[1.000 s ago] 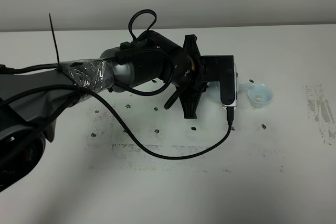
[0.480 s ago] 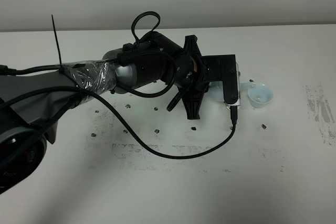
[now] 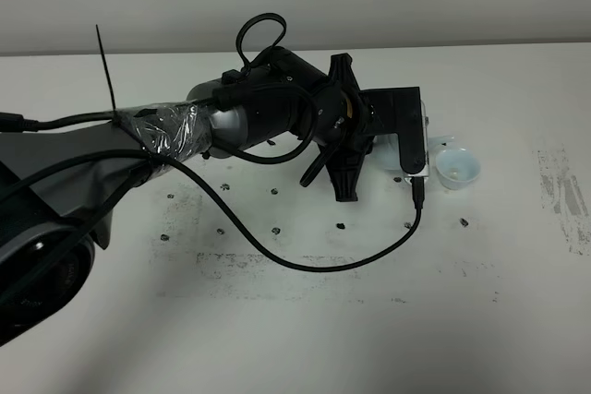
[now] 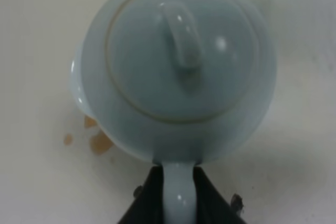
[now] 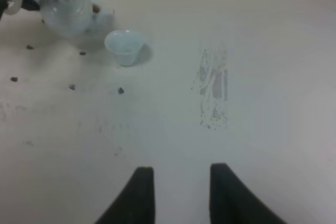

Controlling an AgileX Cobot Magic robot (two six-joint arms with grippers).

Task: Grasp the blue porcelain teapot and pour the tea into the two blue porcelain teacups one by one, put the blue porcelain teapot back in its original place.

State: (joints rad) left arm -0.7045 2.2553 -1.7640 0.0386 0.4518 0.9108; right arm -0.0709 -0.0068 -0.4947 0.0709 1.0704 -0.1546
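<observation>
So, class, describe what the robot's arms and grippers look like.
The left arm is grey and black, one section wrapped in shiny clear film. Black cables loop along it; a black cable tie sticks up. The right gripper has two dark tapered fingers.

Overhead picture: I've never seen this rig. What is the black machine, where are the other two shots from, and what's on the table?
It is a two-armed robot. The overhead camera shows its left arm stretched over a white table. Two more cameras sit on the wrists. The left one shows the left claw gripping the blue teapot by its handle, brown drops beside it. The right one shows the empty right claw and one teacup near the pot.
</observation>
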